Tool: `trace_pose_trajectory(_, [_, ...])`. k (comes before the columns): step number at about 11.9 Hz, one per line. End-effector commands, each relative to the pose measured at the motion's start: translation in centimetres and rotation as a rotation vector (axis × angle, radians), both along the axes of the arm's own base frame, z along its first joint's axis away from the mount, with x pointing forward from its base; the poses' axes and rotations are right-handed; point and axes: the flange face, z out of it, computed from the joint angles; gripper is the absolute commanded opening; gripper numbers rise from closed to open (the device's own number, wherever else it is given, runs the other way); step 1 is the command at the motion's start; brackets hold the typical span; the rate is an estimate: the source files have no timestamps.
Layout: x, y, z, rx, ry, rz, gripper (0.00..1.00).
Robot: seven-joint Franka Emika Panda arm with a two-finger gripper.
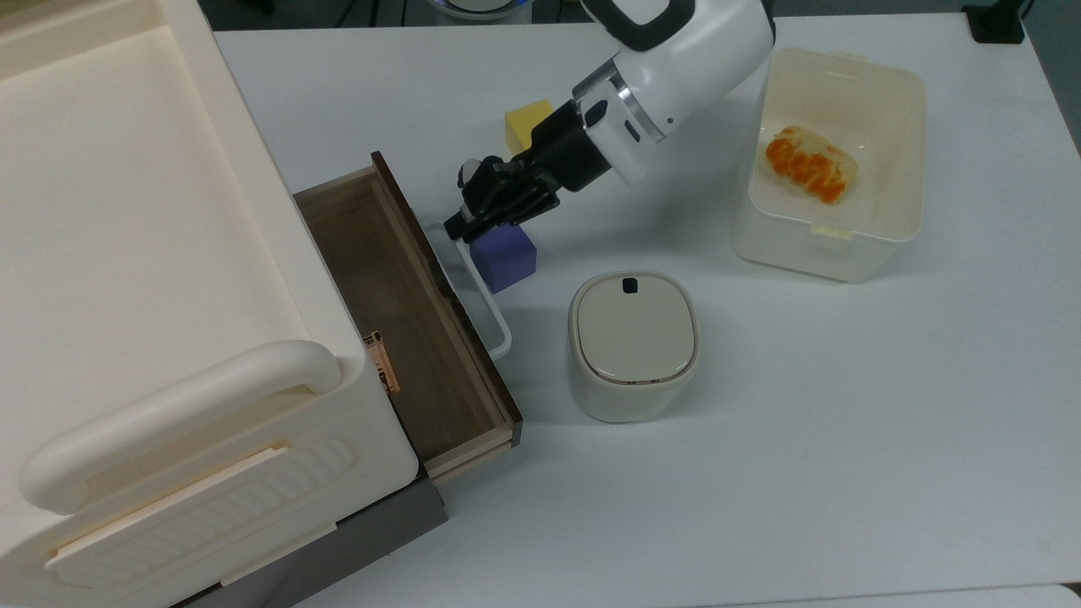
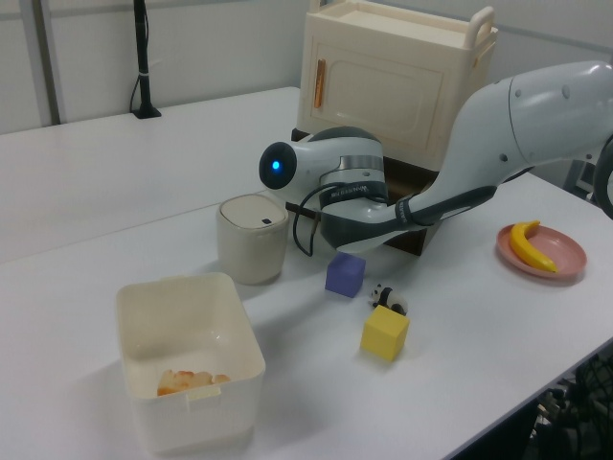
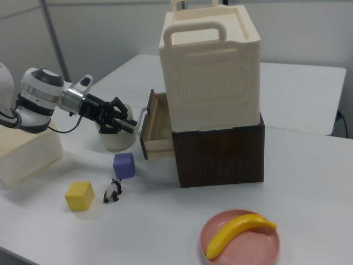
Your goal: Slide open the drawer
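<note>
A white table [image 1: 844, 422] fills the room's middle, with grey wall panels behind it in the left view and the right view. The cream cabinet [image 1: 127, 253] sits at the top view's left edge of the table, on a dark wooden base [image 3: 220, 154].

The drawer [image 1: 405, 325] juts from under the cabinet, well out by now, its wood-grain floor bare and its dark front panel facing the table's centre. My gripper [image 1: 460, 226] sits at the far end of the white wire handle [image 1: 481, 291], right at the corner of the loop. I cannot tell whether my fingers are closed on the wire or merely hooked behind it.

I judge this to be the pulling step, at its end. What remains, as I read it, is to let go of the handle and back away, without dragging sideways, since I hold the handle off-centre and could skew the drawer.

The purple cube [image 1: 503, 257] lies just beside the handle, under my gripper, and the lidded cream bin [image 1: 633, 342] stands near the front panel; both could be nudged. A yellow cube [image 1: 525, 124] lies behind my wrist. The tub [image 1: 832, 245] with orange food [image 1: 809, 163] sits toward the top view's upper right corner. In the right view, a small panda figure [image 3: 113, 191] and a banana [image 3: 237, 232] on a pink plate [image 3: 265, 248] occupy the near side.
</note>
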Motion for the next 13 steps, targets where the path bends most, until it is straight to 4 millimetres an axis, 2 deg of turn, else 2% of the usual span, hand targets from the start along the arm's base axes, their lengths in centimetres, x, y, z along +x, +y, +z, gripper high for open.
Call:
trace_pose_trajectory(1, [-0.6, 0.3, 1.2, 0.008, -0.016, -0.001, 0.55])
trace_pose_trajectory(2, [-0.6, 0.2, 1.2, 0.008, -0.018, -0.003, 0.6])
trace_pose_trajectory(4, [-0.6, 0.4, 1.7, 0.018, -0.022, -0.005, 0.79])
trace_pose_trajectory(5, [-1.1, 1.1, 2.2, 0.047, -0.016, -0.011, 0.83])
trace_pose_trajectory(7, [-3.1, 4.2, 5.1, 0.156, 0.002, -0.01, 0.88])
trace_pose_trajectory(9, [-6.0, 6.3, 8.6, 0.254, 0.049, -0.045, 0.91])
trace_pose_trajectory(11, [-8.2, 7.2, 12.9, 0.409, 0.073, -0.105, 0.96])
trace_pose_trajectory(13, [-9.8, 6.4, 16.6, 0.557, 0.079, -0.17, 0.96])
